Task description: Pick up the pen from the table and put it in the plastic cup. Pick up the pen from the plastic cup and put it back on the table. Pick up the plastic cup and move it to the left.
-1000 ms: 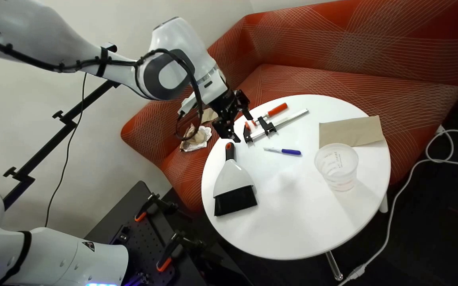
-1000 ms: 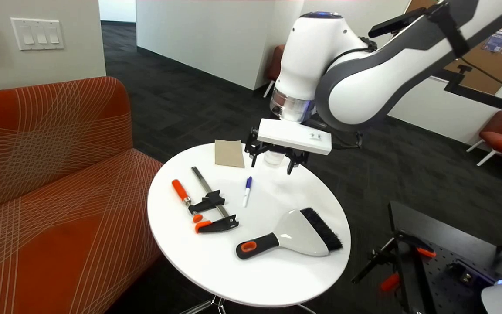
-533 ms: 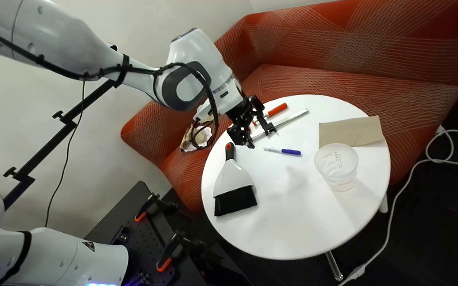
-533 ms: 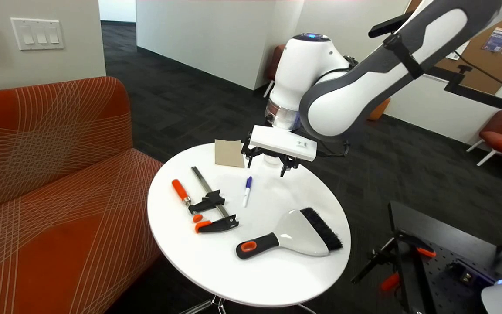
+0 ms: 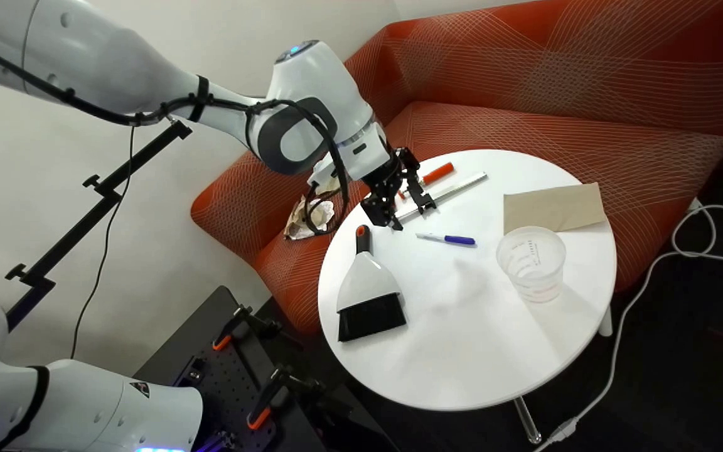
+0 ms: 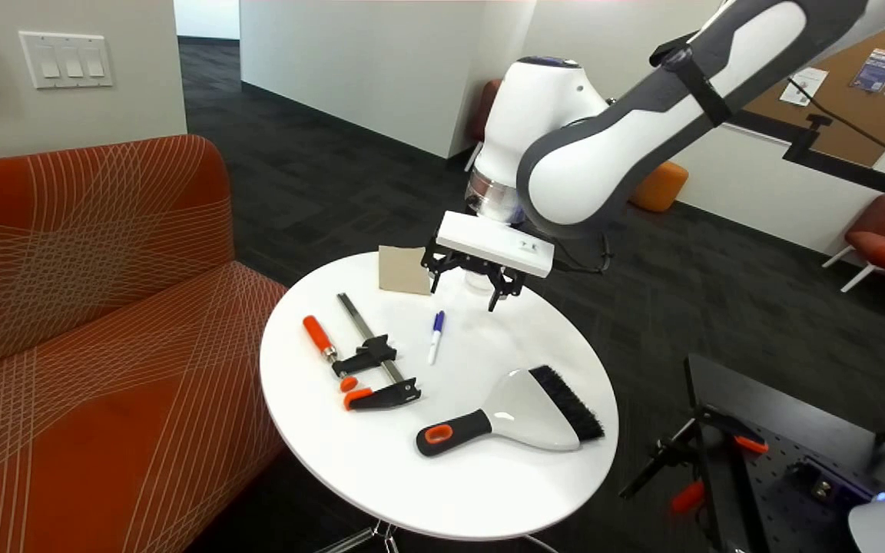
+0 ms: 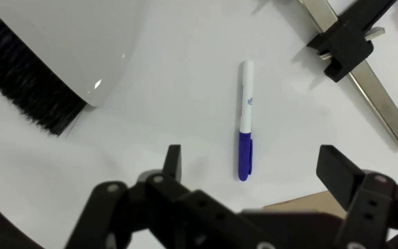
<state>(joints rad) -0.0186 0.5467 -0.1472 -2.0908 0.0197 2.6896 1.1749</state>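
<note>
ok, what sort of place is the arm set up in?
Probably an office lounge or shared common area, though nothing names it: a red-orange sofa with line-patterned upholstery, a corkboard with posted sheets, and dark carpet.

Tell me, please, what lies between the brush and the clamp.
In the wrist view, the pen lies on the white table between the brush and the clamp.

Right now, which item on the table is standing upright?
The clear plastic cup is the only one standing; the pen, bar clamp, brush and brown paper all lie flat.
</note>
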